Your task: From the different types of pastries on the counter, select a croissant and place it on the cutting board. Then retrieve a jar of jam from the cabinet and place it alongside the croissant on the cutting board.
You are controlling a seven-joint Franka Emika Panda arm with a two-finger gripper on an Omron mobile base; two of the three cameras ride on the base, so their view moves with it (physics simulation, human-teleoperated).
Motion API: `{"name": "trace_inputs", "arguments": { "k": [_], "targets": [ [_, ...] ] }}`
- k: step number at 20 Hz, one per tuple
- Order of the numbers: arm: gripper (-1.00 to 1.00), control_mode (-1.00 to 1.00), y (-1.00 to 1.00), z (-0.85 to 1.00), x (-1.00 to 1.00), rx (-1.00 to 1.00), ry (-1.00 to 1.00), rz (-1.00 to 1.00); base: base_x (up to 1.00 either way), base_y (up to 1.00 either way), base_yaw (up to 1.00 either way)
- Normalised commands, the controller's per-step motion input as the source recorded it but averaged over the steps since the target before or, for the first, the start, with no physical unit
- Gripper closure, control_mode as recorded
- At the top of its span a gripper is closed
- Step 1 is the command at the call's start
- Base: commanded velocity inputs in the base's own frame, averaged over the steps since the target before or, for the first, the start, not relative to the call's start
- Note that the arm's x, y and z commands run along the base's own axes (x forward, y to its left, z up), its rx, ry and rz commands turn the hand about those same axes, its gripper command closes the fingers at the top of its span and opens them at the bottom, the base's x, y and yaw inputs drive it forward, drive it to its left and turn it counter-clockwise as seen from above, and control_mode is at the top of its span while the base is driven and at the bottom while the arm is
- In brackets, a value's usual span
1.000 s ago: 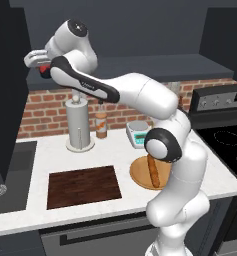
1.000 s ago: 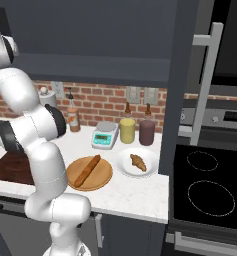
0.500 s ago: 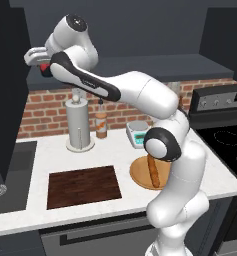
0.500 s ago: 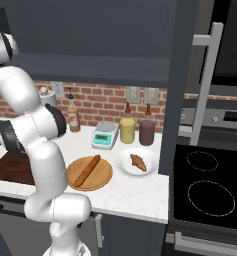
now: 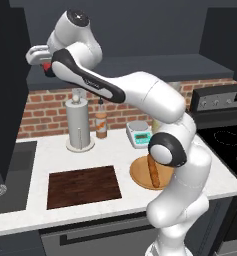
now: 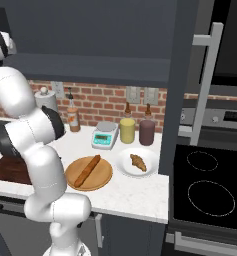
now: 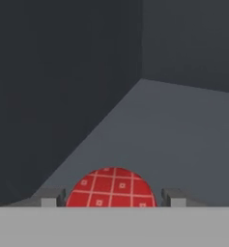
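Note:
High at the left, my gripper (image 5: 44, 64) reaches into the dark grey cabinet (image 5: 140, 67). In the hand view both fingertips (image 7: 52, 198) stand at the sides of the red checked lid of the jar of jam (image 7: 111, 188), so the gripper (image 7: 111, 198) is open around it, on the cabinet floor (image 7: 183, 135). The croissant (image 6: 137, 161) lies on a white plate (image 6: 124, 167) on the counter (image 6: 135, 192). The dark-brown cutting board (image 5: 82, 186) lies bare at the counter's left front. The long bread stick (image 5: 152, 170) rests on a round wooden plate (image 5: 137, 176).
A paper-towel holder (image 5: 79, 125), a sauce bottle (image 5: 101, 125) and a small scale (image 5: 139, 134) stand along the brick wall. Two jars (image 6: 127, 131) stand behind the white plate. A sink (image 5: 17, 160) lies left of the board, and the black stove (image 6: 210, 190) is at the right.
The fingers are open around the jar's lid. The arm and hand have barely shifted at the cabinet.

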Motion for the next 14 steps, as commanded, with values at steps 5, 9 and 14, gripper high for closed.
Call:
{"name": "trace_inputs", "arguments": {
  "k": [5, 9, 14],
  "targets": [
    [1.00, -1.00, -0.33, 0.00, -0.40, 0.00, -0.01, 0.00, 0.00, 0.00, 0.00],
    [1.00, -1.00, -0.72, 0.00, -0.59, 0.00, -0.04, 0.00, 0.00, 0.00, 0.00],
    [1.00, -1.00, -0.91, 0.00, -0.61, 0.00, -0.03, 0.00, 0.00, 0.00, 0.00]
  ]
}}
